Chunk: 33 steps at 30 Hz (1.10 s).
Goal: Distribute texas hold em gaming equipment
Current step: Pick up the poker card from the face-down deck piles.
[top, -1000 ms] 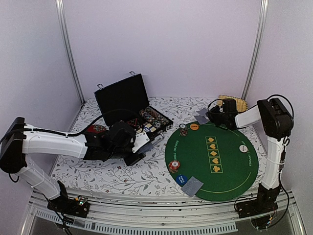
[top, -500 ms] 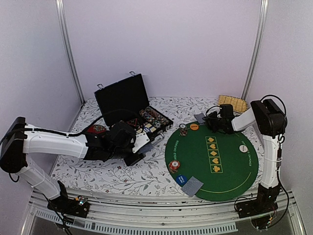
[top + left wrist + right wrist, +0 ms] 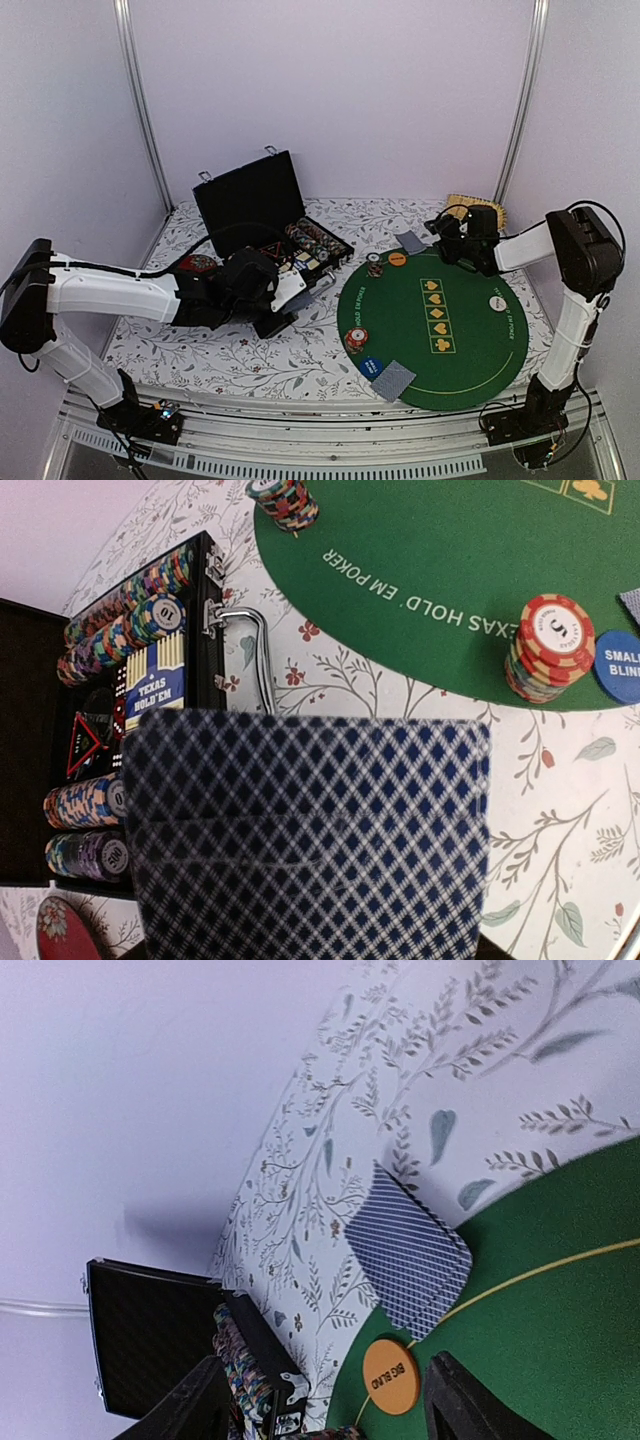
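Note:
A deck of playing cards (image 3: 310, 830) with blue diamond-patterned backs fills the lower half of the left wrist view and hides the fingers. My left gripper (image 3: 285, 290) holds it, beside the black case (image 3: 250, 200). A small pile of cards (image 3: 410, 1260) lies face down, half on the far edge of the green mat (image 3: 470, 330). My right gripper (image 3: 325, 1410) stands open just to the right of that pile, nothing between its fingers. An orange big-blind button (image 3: 392, 1377) lies next to it. On the mat are chip stacks (image 3: 355, 340) (image 3: 374, 268), a blue button (image 3: 371, 365), a white button (image 3: 498, 303) and more cards (image 3: 393, 379).
The open case holds rows of chips (image 3: 130, 630) and a card box. A dark-red dish (image 3: 198, 265) sits left of my left gripper. A woven basket (image 3: 478, 208) stands at the back right. Metal posts and walls enclose the flowered tablecloth.
My right gripper has opened and let go of the cards at the mat's far edge, then drawn back to the right. The left arm has not moved.

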Available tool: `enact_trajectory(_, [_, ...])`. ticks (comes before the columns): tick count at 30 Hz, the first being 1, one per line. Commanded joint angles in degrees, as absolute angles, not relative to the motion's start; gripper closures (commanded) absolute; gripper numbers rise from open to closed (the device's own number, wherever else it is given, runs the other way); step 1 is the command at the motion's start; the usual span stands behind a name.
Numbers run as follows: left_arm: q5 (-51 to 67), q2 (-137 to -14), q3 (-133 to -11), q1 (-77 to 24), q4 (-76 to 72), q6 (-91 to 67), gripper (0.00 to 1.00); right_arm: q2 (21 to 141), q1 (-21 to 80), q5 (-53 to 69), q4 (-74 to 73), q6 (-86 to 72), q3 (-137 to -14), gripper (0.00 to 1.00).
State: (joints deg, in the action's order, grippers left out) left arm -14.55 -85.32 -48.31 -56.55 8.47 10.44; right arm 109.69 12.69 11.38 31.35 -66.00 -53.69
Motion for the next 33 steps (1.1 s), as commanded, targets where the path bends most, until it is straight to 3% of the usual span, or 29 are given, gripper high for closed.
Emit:
enact_trajectory(1, [-15.0, -85.1, -49.9, -56.2, 8.8, 10.7, 0.43, 103.8, 13.9, 15.0, 31.5, -52.8, -55.4, 0.3])
enact_trajectory(6, [-14.6, -84.7, -49.9, -56.2, 9.2, 11.3, 0.43, 101.2, 23.0, 32.0, 19.4, -23.2, -64.2, 0.27])
enact_trajectory(10, [-14.3, -84.4, -49.9, -56.2, 9.3, 11.1, 0.43, 103.1, 28.8, 46.6, 12.7, -16.3, -68.1, 0.26])
enact_trajectory(20, [-13.4, -83.5, -50.1, -56.2, 9.1, 10.7, 0.43, 113.6, 38.0, 58.6, 15.6, -22.4, -73.9, 0.23])
enact_trajectory(33, [-13.8, -83.9, -51.0, -56.2, 9.8, 10.2, 0.43, 120.0, 42.7, 58.0, 17.0, -23.6, -77.0, 0.21])
